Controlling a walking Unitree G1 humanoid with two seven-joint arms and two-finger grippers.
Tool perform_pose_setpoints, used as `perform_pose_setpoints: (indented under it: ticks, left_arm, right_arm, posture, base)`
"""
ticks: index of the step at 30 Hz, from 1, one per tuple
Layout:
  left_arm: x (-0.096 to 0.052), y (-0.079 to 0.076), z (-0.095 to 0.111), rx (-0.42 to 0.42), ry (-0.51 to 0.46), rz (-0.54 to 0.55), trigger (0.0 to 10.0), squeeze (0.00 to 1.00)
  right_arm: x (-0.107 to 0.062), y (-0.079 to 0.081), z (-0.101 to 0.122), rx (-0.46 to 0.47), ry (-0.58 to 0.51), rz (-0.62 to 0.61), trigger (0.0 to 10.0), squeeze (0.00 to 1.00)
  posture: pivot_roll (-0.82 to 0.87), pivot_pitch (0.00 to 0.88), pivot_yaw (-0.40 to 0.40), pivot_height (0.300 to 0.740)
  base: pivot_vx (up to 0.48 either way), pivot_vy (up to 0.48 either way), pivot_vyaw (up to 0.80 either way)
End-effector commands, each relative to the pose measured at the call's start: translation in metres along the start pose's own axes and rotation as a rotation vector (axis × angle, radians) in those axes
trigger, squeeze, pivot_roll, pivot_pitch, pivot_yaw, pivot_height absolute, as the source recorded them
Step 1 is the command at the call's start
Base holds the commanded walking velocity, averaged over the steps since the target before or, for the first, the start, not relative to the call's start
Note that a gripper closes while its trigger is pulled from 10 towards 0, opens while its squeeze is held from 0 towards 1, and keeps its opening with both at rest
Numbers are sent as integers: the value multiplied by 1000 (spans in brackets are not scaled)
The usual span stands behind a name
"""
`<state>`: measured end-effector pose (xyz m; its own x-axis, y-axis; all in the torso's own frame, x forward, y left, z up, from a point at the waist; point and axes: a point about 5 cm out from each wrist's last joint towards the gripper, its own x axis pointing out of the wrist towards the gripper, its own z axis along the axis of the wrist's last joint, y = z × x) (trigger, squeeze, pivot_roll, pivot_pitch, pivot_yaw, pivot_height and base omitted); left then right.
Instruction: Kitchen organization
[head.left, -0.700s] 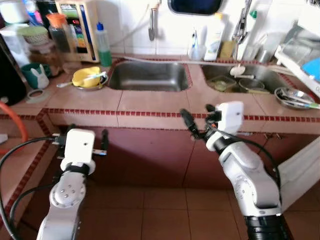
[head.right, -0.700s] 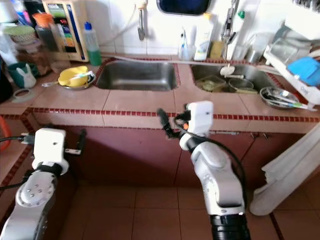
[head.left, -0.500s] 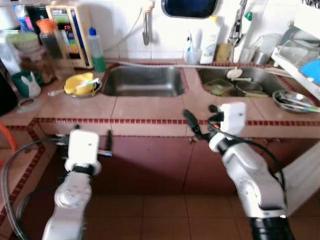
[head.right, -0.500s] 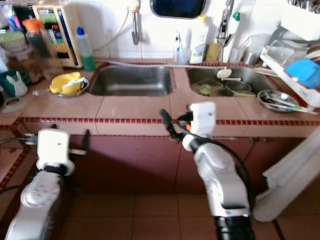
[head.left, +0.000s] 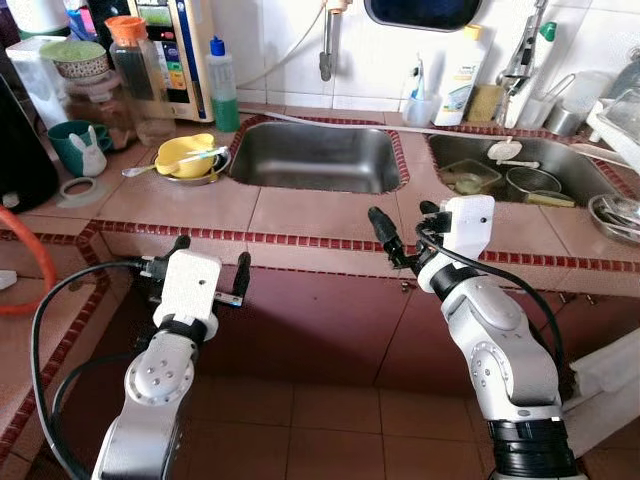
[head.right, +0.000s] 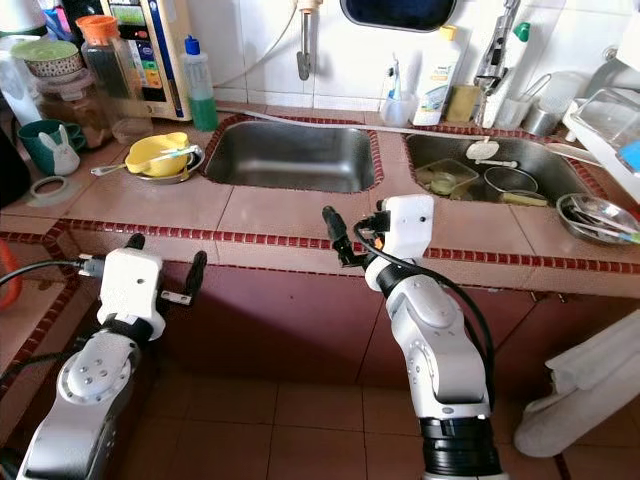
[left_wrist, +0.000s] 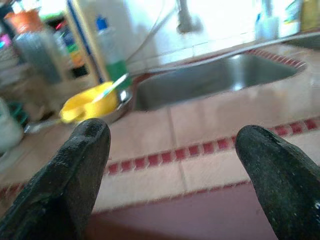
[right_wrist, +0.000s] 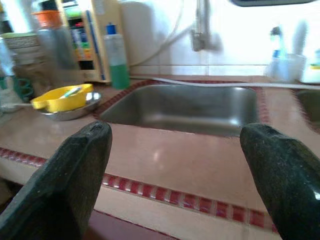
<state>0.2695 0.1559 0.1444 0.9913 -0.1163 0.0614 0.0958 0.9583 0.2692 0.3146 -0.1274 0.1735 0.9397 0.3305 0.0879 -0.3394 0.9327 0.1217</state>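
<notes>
Facing the worktop (head.left: 320, 210), both arms hover empty at its front edge, higher than its top: left end effector (head.left: 208, 270) and right end effector (head.left: 400, 232) spread wide. The yellow bowl (head.left: 184, 155) lies ahead-left, nearer the left arm.

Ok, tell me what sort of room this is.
A home kitchen: a tiled counter with two steel sinks, dishes in the right one, and a yellow bowl waiting beside a green soap bottle.

Whole view shifted, camera moved; counter (head.left: 300, 215) closer; both claws at same front edge.
</notes>
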Motion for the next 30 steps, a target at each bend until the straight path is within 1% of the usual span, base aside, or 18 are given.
perform_pose_setpoints:
  ticks: [1, 5, 8, 10, 12, 14, 16, 18, 19, 22, 23, 24, 25, 27, 29, 30]
  left_arm:
    - [4, -4, 3, -9, -16, -16, 10000, 0]
    - [8, -3, 5, -34, -24, 21, 10000, 0]
    - [10, 0, 5, -33, -28, 49, 10000, 0]
    - [11, 1, 6, -36, -31, 59, 10000, 0]
    - [12, 6, 6, -32, -33, 99, 10000, 0]
    - [10, 10, 5, -24, -34, 118, 10000, 0]
    - [6, 13, 3, -17, -24, 137, 10000, 0]
    - [-1, 17, -3, -5, -3, 139, 10000, 0]
    - [-6, 19, -8, 1, 14, 138, 10000, 0]
    - [-11, 20, -13, 6, 34, 134, 10000, 0]
    - [-12, 20, -14, 8, 37, 134, 10000, 0]
    - [-12, 20, -14, 8, 37, 134, 10000, 0]
    - [-12, 21, -15, 11, 40, 135, 10000, 0]
    - [-12, 22, -15, 11, 40, 136, 10000, 0]
    - [-10, 22, -14, 10, 36, 140, 10000, 0]
    - [-6, 21, -11, 3, 28, 140, 10000, 0]
  right_arm:
    - [-1, -6, -1, -2, 8, -37, 10000, 0]
    - [-4, -8, -2, -7, 7, -48, 10000, 0]
    - [-4, -8, -1, -7, 5, -47, 10000, 0]
    - [-4, -8, 0, -13, 0, -45, 10000, 0]
    - [-3, -8, -2, -28, 12, -29, 10000, 0]
    - [-7, -12, -4, -38, 28, -25, 10000, 0]
    - [-13, -16, -6, -58, 47, -20, 10000, 0]
    - [-26, -24, -11, -80, 80, -27, 10000, 0]
    - [-35, -30, -15, -95, 103, -33, 10000, 0]
    - [-48, -36, -20, -109, 132, -52, 10000, 0]
    - [-53, -39, -22, -106, 144, -65, 10000, 0]
    - [-53, -39, -22, -106, 144, -65, 10000, 0]
    - [-66, -43, -27, -106, 169, -90, 10000, 0]
    - [-69, -44, -28, -106, 177, -96, 10000, 0]
    - [-76, -44, -33, -96, 192, -112, 10000, 0]
    - [-80, -40, -36, -89, 196, -116, 10000, 0]
  posture:
    - [45, 0, -8, 740]
    - [36, 0, -8, 740]
    - [36, 0, -8, 740]
    - [34, 0, -13, 740]
    - [37, 0, -18, 740]
    - [37, 0, -18, 740]
    - [37, 0, -18, 740]
    - [34, 0, -15, 740]
    - [30, 0, -14, 740]
    - [24, 0, -11, 740]
    - [23, 0, -10, 740]
    - [23, 0, -10, 740]
    - [18, 0, -6, 740]
    - [16, 0, -4, 740]
    - [13, 0, -1, 740]
    - [6, 0, 7, 740]
  base:
    - [0, 0, -769]
    - [0, 0, -756]
    - [0, 0, -750]
    - [0, 0, 0]
    - [0, 0, 0]
    - [0, 0, 0]
    - [0, 0, 0]
    - [0, 0, 0]
    - [0, 0, 0]
    - [0, 0, 0]
    - [0, 0, 0]
    - [0, 0, 0]
    - [0, 0, 0]
    - [0, 0, 0]
    - [0, 0, 0]
    - [0, 0, 0]
